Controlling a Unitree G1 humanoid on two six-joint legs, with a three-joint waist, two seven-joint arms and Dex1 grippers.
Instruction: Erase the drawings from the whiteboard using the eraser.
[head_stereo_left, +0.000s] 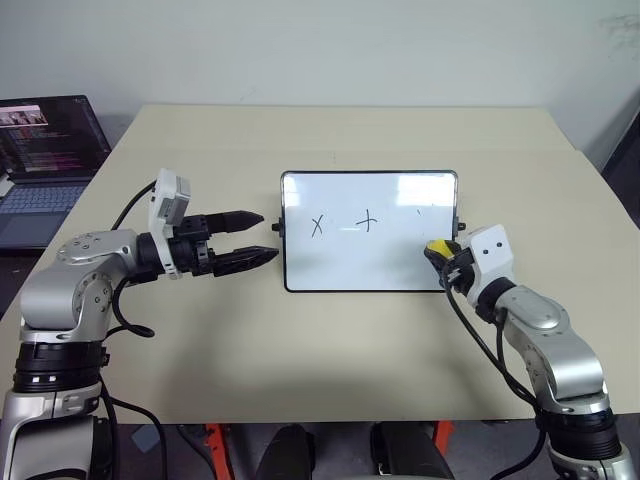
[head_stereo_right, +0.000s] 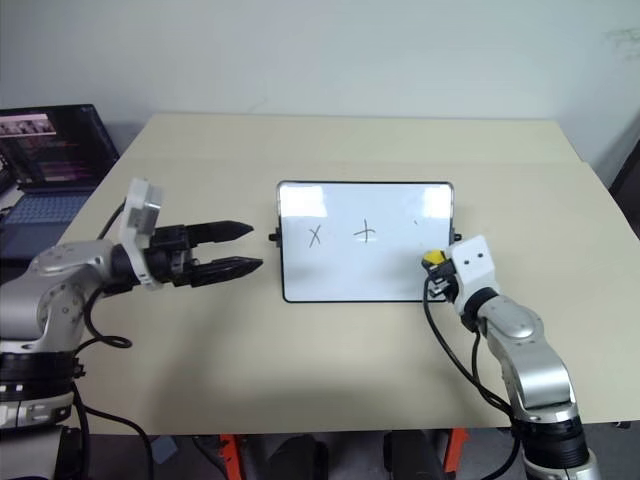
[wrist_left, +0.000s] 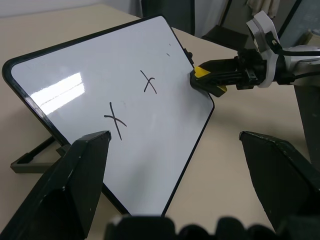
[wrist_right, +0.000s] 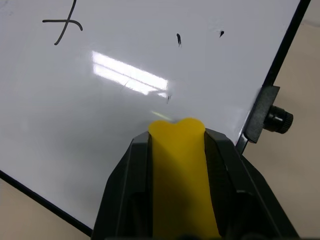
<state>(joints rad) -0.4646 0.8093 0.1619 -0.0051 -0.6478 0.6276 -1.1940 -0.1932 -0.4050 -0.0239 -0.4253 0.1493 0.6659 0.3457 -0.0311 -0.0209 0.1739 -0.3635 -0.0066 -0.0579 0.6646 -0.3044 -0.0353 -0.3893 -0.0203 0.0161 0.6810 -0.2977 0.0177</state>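
One whiteboard (head_stereo_left: 370, 232), one eraser (head_stereo_left: 437, 246), two drawings (head_stereo_left: 343, 223)

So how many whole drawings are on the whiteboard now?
2. An X on the left part of the whiteboard and a plus near the middle. On the right, by the eraser, just tiny specks show.

Even, bright overhead light falls on the pale table (head_stereo_left: 300, 340), with only soft shadows under the arms. White glare patches lie on the glossy whiteboard (head_stereo_left: 370, 262), across its top edge and near the eraser (wrist_right: 181, 165), whose close yellow block is blurred.
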